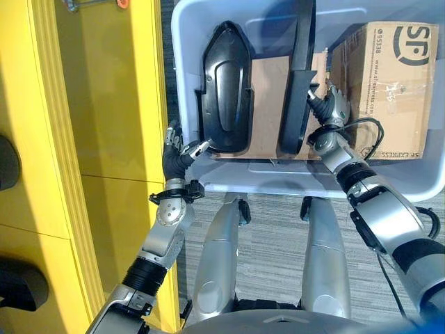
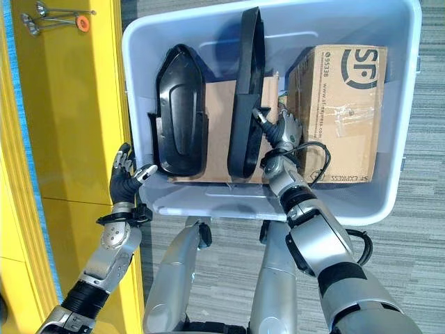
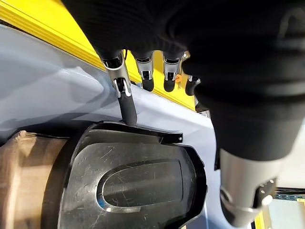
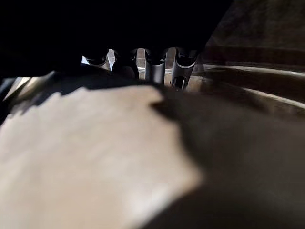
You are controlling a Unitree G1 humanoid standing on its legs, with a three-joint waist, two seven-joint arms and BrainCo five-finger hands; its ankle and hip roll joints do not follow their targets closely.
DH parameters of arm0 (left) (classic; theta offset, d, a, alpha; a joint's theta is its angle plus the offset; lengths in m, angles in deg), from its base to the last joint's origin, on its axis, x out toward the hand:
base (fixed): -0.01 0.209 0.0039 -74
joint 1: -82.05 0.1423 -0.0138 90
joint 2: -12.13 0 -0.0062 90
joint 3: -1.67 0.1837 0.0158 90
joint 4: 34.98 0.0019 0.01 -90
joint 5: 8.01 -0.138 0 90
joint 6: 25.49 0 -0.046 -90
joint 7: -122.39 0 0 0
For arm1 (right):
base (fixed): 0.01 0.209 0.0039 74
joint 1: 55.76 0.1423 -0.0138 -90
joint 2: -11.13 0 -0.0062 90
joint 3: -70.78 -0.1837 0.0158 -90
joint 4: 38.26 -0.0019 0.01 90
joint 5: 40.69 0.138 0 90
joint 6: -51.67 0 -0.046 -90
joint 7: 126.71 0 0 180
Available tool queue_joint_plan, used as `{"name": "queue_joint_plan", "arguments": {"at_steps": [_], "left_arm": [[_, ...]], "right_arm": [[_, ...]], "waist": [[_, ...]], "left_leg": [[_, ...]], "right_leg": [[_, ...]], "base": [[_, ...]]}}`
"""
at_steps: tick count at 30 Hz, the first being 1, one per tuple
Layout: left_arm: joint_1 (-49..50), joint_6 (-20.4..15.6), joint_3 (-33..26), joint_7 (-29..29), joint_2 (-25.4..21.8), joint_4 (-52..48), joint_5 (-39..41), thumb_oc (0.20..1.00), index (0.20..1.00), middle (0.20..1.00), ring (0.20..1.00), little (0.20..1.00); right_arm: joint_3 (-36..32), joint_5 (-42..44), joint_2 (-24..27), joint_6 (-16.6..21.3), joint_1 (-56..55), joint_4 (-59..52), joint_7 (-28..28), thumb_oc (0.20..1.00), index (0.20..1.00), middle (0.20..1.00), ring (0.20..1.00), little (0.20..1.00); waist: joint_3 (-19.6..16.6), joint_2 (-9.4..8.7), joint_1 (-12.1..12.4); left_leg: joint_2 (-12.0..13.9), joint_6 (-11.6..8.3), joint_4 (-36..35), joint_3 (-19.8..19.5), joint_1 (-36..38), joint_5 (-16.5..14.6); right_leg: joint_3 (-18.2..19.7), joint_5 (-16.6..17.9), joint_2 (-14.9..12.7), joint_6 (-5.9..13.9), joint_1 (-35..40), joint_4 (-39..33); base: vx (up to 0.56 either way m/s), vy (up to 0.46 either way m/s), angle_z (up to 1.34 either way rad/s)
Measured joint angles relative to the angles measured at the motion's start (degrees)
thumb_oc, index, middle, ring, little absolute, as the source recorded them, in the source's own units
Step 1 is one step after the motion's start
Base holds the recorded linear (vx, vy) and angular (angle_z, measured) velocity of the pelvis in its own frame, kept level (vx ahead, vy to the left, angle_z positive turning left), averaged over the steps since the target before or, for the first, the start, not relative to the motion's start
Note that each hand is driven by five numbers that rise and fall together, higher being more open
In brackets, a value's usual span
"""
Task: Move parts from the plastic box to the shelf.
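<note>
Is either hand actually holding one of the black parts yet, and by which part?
Not clearly. The left hand only touches the wide black plastic part's near corner; the right hand is beside the narrow black part, its grip unclear.

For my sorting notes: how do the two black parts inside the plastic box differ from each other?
The left black part is wide and lies flat, its hollow face up; the right black part looks narrow and stands on edge. The left hand is at the box wall, one finger touching the left black part's rim; the right hand is inside the plastic box, against the right black part. Both are glossy, black and elongated.
</note>
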Motion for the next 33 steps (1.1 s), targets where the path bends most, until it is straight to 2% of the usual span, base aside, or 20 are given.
{"name": "queue_joint_plan", "arguments": {"at_steps": [6,21,24,33], "left_arm": [[-0.32,0.18,2.09,-1.53,0.05,0.12,-0.26,1.000,1.000,1.000,1.000,1.000],[-1.68,0.38,3.28,-3.54,0.37,2.73,-0.27,1.000,1.000,1.000,1.000,1.000],[-1.97,0.39,3.24,-3.53,0.34,3.57,-0.24,1.000,1.000,1.000,1.000,1.000],[-0.98,0.52,0.80,-3.55,0.14,5.03,-0.15,1.000,1.000,1.000,1.000,1.000]], "right_arm": [[0.25,-2.17,0.68,-2.04,-0.16,2.10,-1.03,0.200,0.200,0.200,0.200,0.200],[1.79,-3.50,1.02,-5.47,-2.99,3.21,-6.67,0.200,0.200,0.200,0.200,0.200],[2.22,-2.97,0.73,-5.46,-3.87,3.04,-7.03,0.200,0.200,0.200,0.200,0.200],[2.02,-0.85,0.92,-4.06,-7.52,-7.94,-6.76,0.200,0.200,0.200,0.200,0.200]], "waist": [[-0.54,0.51,1.13],[-0.81,-0.08,1.06],[-0.73,-0.59,1.09],[0.36,-4.30,0.18]], "left_leg": [[-0.20,0.05,0.08,-0.20,1.53,-0.06],[-0.56,0.24,-2.91,-0.29,10.98,-0.16],[-0.56,0.26,-3.60,-0.24,13.04,-0.12],[-0.12,-0.04,-6.46,0.20,22.38,-0.22]], "right_leg": [[-0.24,-0.05,-0.24,0.20,1.88,-0.39],[-1.57,1.25,0.09,1.11,13.03,-5.92],[-1.58,1.36,0.23,1.09,14.93,-6.55],[-1.74,3.32,1.10,1.51,25.84,-13.34]], "base": [[0.00,0.013,0.01],[-0.01,0.003,0.01],[-0.05,-0.027,-0.04],[0.01,-0.039,-0.05]]}}
